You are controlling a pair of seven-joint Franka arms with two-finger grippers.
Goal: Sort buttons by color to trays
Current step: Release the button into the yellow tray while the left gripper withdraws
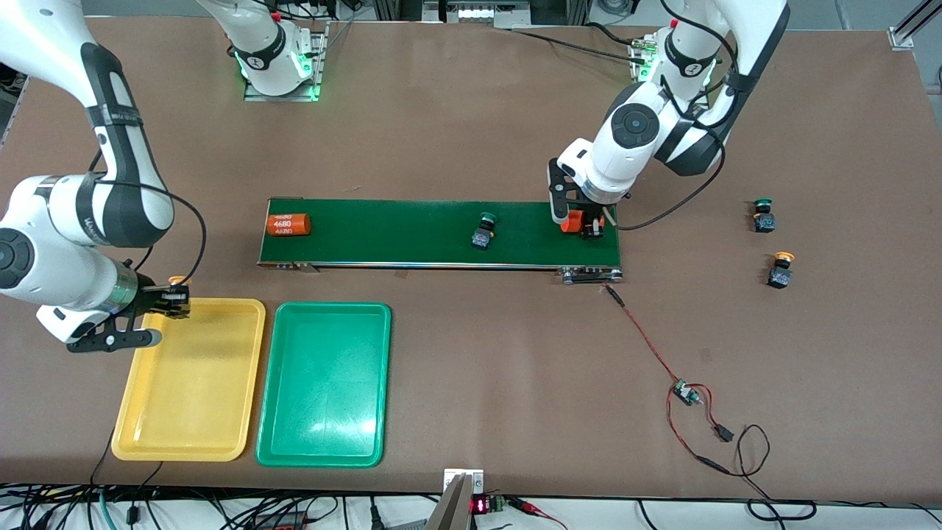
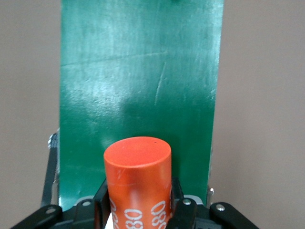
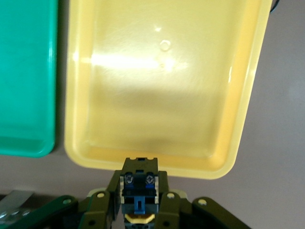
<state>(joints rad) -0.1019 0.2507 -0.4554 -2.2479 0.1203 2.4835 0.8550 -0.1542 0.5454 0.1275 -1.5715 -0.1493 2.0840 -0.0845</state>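
Note:
My right gripper (image 1: 171, 300) is shut on a yellow-capped button (image 1: 177, 282), held over the rim of the yellow tray (image 1: 191, 383) on the belt's side. In the right wrist view the button (image 3: 139, 183) sits between the fingers, with the yellow tray (image 3: 162, 100) and the green tray (image 3: 26, 76) below. The green tray (image 1: 324, 383) lies beside the yellow one. A green-capped button (image 1: 483, 230) lies on the conveyor belt. A green-capped button (image 1: 764, 215) and a yellow-capped one (image 1: 781, 270) stand on the table at the left arm's end. My left gripper (image 1: 581, 223) is shut on an orange cylinder (image 2: 137, 176).
The dark-green conveyor belt (image 1: 412, 235) runs across the middle of the table; it also shows in the left wrist view (image 2: 138, 86). A second orange cylinder (image 1: 288, 224) lies on the belt's end toward the right arm. A red-and-black cable with a small board (image 1: 686, 392) trails from the belt's other end.

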